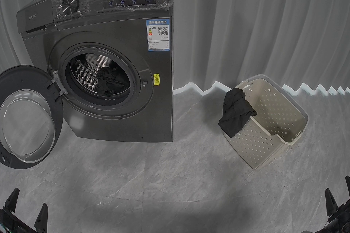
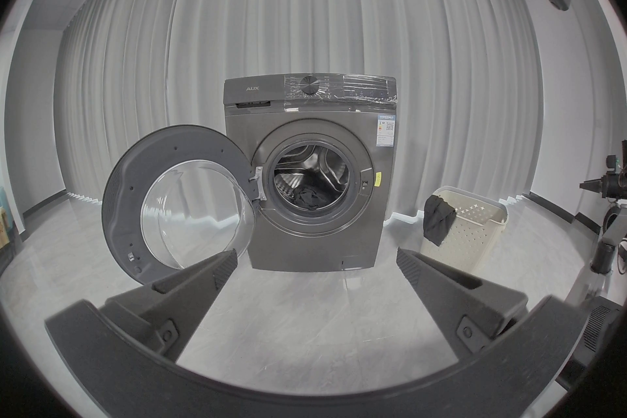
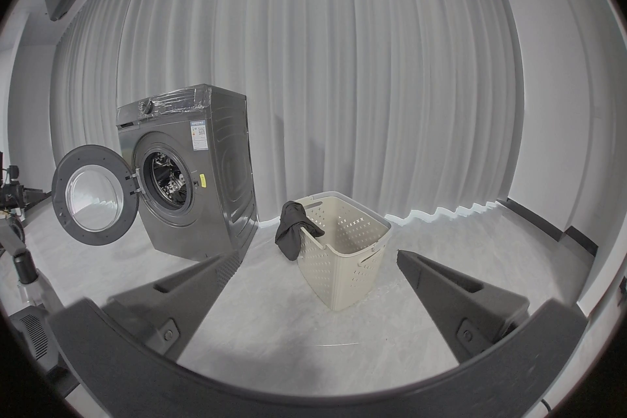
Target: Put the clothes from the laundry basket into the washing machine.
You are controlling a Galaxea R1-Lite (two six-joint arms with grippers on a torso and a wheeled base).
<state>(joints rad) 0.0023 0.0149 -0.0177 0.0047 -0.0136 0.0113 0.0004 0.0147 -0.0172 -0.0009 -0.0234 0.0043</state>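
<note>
A pale pleated curtain (image 1: 262,19) covers the whole back wall and meets a grey marbled tile floor (image 1: 182,179), which runs from both arms up to the appliances. The washing machine (image 1: 120,26), a dark grey front-loader, stands against the curtain on the robot's left, with plastic film wrapped over its control panel and a round dial (image 1: 69,3) at the panel's left end. Its round glass door (image 1: 14,77) is hinged on the left and swung wide open, jutting out over the floor ahead of the left arm, so the drum (image 1: 85,73) mouth is uncovered. To the right of the machine and apart from it, the beige perforated laundry basket (image 1: 255,142) sits upright on the floor near the curtain hem. A black garment (image 1: 236,111) is draped over the basket's rim at the corner nearest the machine, part of it hanging down the outer wall. More dark clothes (image 1: 109,81) lie low inside the drum, towards its right side. A blue-and-white label (image 1: 158,34) sits on the machine's front, with a small yellow sticker (image 1: 156,79) below it beside the door ring. The left gripper (image 2: 313,256) hangs low facing the open drum, fingers spread apart and holding nothing; the right gripper (image 3: 315,256) faces the basket, likewise spread and empty
</note>
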